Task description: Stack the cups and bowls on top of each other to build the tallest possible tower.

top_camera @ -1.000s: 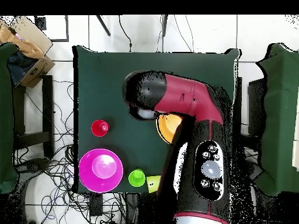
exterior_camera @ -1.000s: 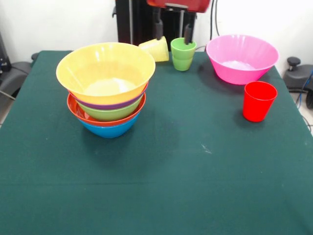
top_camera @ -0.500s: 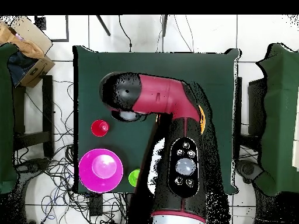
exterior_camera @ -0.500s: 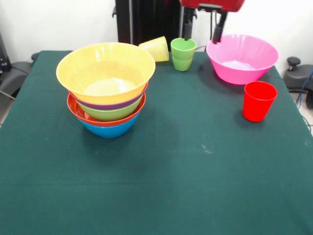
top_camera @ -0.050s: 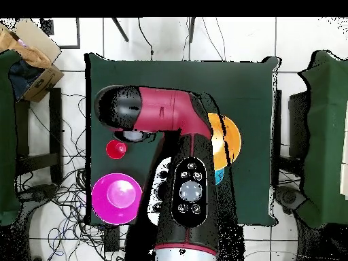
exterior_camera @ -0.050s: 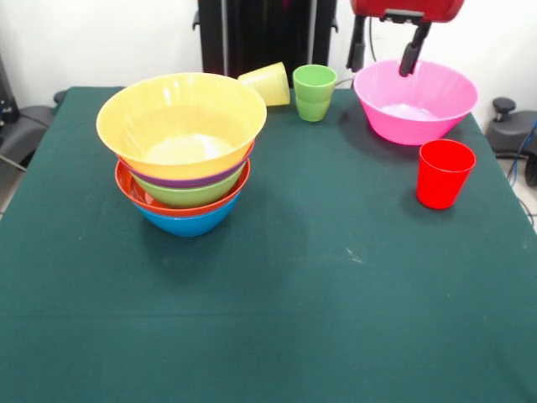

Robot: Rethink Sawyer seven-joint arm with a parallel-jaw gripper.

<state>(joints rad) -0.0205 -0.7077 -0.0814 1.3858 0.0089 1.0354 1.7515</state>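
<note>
The gripper (exterior_camera @ -0.050s: 385, 57) hangs high above the table near the red cup, with both black fingers spread apart and nothing between them. The pink bowl is large, glossy and upright, standing at the far right of the green table cloth (exterior_camera @ -0.050s: 319, 277); in the overhead view its inside shows a paler round floor (top_camera @ -0.050s: 117, 198). The tower (exterior_camera @ -0.050s: 182, 151) stands at the left of the cloth: a large yellow-orange bowl (exterior_camera @ -0.050s: 180, 122) sits on top, and below it the rims show as purple, green and red-orange bands, with a blue bowl (exterior_camera @ -0.050s: 186, 223) at the bottom on the cloth. In the overhead view the arm (top_camera @ -0.050s: 170, 163) covers part of the tower, leaving about half of the orange bowl and a bit of the blue bowl visible. The red cup (exterior_camera @ -0.050s: 443, 173) stands upright near the pink bowl, apart from it. The light green cup (exterior_camera @ -0.050s: 315, 92) stands upright at the far edge, between the tower and the pink bowl. The yellow cup (exterior_camera @ -0.050s: 267, 83) lies tilted on its side just beside the green cup.
</note>
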